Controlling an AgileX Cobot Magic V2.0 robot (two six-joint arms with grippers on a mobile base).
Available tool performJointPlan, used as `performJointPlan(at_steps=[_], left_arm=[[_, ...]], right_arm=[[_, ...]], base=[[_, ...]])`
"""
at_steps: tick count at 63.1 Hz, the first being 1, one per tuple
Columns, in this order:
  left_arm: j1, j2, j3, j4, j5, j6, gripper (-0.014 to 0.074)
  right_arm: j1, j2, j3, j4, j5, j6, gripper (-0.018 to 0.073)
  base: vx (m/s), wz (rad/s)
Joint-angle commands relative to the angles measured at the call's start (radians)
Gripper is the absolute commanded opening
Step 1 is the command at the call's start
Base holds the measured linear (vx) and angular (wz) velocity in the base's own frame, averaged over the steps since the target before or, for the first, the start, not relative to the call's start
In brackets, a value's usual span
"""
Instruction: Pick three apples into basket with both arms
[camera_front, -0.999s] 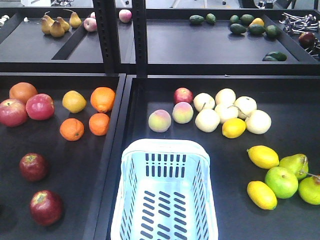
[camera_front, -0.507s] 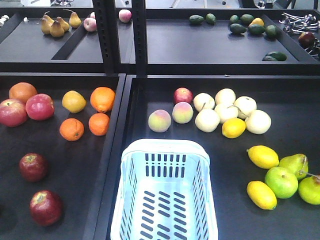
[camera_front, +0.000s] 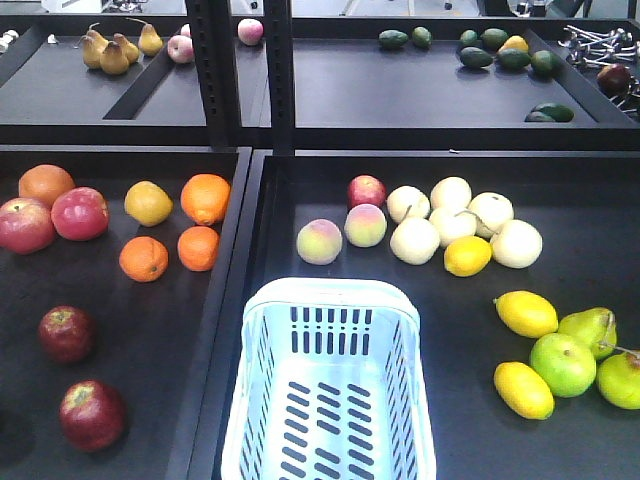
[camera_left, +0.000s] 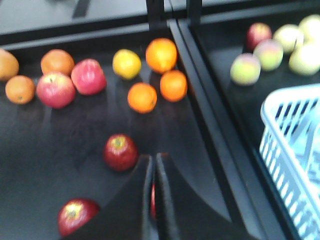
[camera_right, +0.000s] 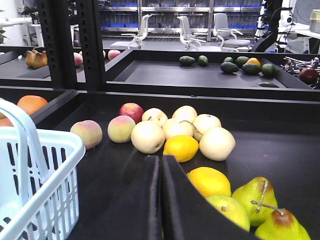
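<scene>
No apple is in yet: the basket (camera_front: 330, 288) stands empty, the dark red apples (camera_front: 66, 333) lie untouched in the left tray (camera_front: 150, 340) beside it, and the left gripper (camera_left: 153, 162) and right gripper (camera_right: 160, 161) hang pinched closed, holding nothing.

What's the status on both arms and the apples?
Left tool and right tool shut, holding nothing. Three dark-red apples loose in the left tray; basket empty. Only the tray wall between them.

The apples (camera_front: 66, 333) are dark red with yellowish patches, the slotted basket (camera_front: 330, 289) pale blue, the tray (camera_front: 150, 330) black.
</scene>
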Motion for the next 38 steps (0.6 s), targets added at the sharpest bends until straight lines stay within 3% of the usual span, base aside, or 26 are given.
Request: performJointPlan(at_steps=[1,10,18,25,38], left_arm=[[-0.002,0.031,-0.04,-0.013,-0.032,0.013,-0.0006],[-0.002,0.03,-0.04,-0.012,-0.022,0.013,0.0005],[-0.002,0.03,-0.04,-0.012,-0.013,0.013,0.0078],[-0.002,0.03,-0.04,-0.013,0.001,0.013,0.0235],[-0.002,0.03,-0.04,-0.013,0.023,0.013,0.0636]], right_arm=[[0.001,-0.013,0.014,-0.008,-0.075,-0.01,-0.0008],[0.001,-0.013,0.014,-0.008,-0.075,-0.01,-0.0008],[0.001,-0.013,0.014,-0.008,-0.075,-0.01,-0.0008],[0.001,-0.013,0.014,-0.008,-0.075,-0.01,-0.0008],[0.001,-0.013,0.014,-0.008,-0.075,-0.01,-0.0008]], base=[[0.0,0.0],[0.0,0.0],[0.0,0.0],[0.0,0.0],[0.0,0.0]])
